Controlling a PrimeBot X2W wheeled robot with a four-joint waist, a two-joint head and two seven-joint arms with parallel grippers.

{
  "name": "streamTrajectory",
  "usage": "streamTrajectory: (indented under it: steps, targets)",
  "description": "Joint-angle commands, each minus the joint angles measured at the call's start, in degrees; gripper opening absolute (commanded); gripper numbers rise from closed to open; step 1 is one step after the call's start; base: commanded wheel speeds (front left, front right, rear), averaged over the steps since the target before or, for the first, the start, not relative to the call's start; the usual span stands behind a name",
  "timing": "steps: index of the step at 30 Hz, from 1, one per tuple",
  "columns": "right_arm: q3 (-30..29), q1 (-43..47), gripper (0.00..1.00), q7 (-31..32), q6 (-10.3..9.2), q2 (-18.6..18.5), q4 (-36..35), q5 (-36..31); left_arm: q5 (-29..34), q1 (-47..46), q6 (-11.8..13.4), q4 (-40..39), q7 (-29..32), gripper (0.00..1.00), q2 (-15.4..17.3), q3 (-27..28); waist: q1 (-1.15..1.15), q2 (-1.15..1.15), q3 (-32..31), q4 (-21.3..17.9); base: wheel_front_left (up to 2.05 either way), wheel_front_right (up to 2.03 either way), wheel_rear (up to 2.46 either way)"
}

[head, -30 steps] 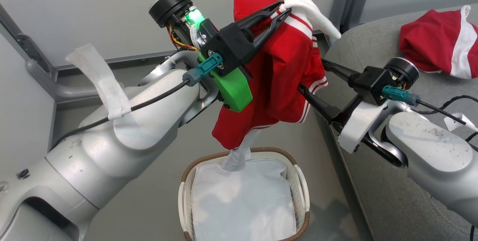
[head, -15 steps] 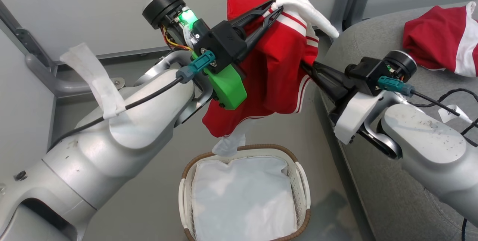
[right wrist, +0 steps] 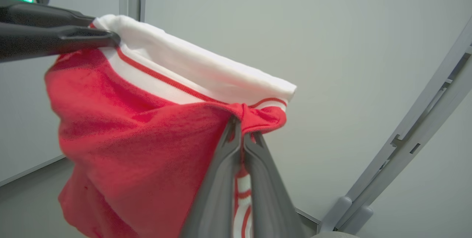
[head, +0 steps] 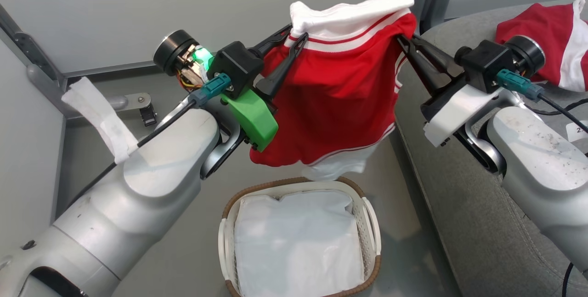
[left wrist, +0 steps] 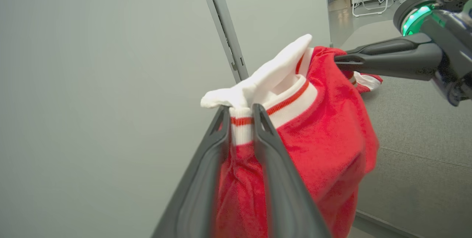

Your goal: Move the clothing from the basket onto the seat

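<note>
- the clothing [head: 340, 90] hangs between the left tool [head: 296, 33] and the right tool [head: 403, 38], above the basket [head: 224, 246].
- the seat [head: 459, 223] lies right of the basket.
- another garment [head: 553, 35] lies on the seat's far part.

No legible text or labels

The white, red-striped band of the clothing [left wrist: 324, 138] is pinched between the jaws of the left gripper [left wrist: 241, 114], with red fabric hanging below. The far upper edge is clamped by the right gripper [left wrist: 337, 58], reaching in from the right. The grey seat [left wrist: 416, 138] is seen behind, beside a pale wall [left wrist: 92, 83].
</note>
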Motion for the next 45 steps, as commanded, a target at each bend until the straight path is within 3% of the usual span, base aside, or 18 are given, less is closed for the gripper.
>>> streamTrajectory:
  steps: [1, 2, 10, 29, 36, 45]
  targets:
    - [-1.41, 1.18, 0.0, -0.09, -0.08, 0.35, -0.36, -1.06, -0.39, 1.59, 0.34, 0.07, -0.32, 0.89, -0.15, 0.89, 0.0, 0.0, 0.07, 0.08, 0.0, 0.0, 0.0]
    - [-2.13, 1.44, 0.0, -0.09, -0.08, 0.53, -0.43, -1.59, -0.46, 2.26, 0.4, -0.15, -0.33, 1.0, -0.35, 1.46, 0.0, 0.0, 0.08, 0.11, 0.0, 0.0, 0.0]
    - [-8.14, 3.06, 0.0, -0.09, -0.08, 1.47, -0.65, -4.74, 0.43, 9.82, -0.06, -0.85, -0.32, 1.0, -2.75, 5.51, 0.0, 0.0, 0.18, 0.56, 0.0, 0.0, 0.0]
    - [-11.32, 5.4, 0.0, -0.09, -0.08, 0.17, -1.31, -6.57, 6.13, 21.94, -2.05, -0.69, -0.34, 1.0, -6.95, 11.32, 0.0, 0.0, 0.55, -1.5, 0.0, 0.0, 0.0]
    - [-12.3, 4.19, 0.0, -0.1, -0.08, -1.23, -1.7, -7.53, 7.65, 23.37, -2.29, -1.41, -0.33, 1.0, -7.68, 12.05, 0.0, 0.0, 1.45, -5.25, 0.0, 0.0, 0.0]
    - [-14.73, 3.51, 0.0, -0.1, -0.08, -4.1, -3.06, -8.25, 10.5, 22.91, -2.38, -1.58, -0.33, 1.0, -8.11, 13.32, 0.0, 0.0, 5.26, -13.66, 0.0, 0.0, 0.0]
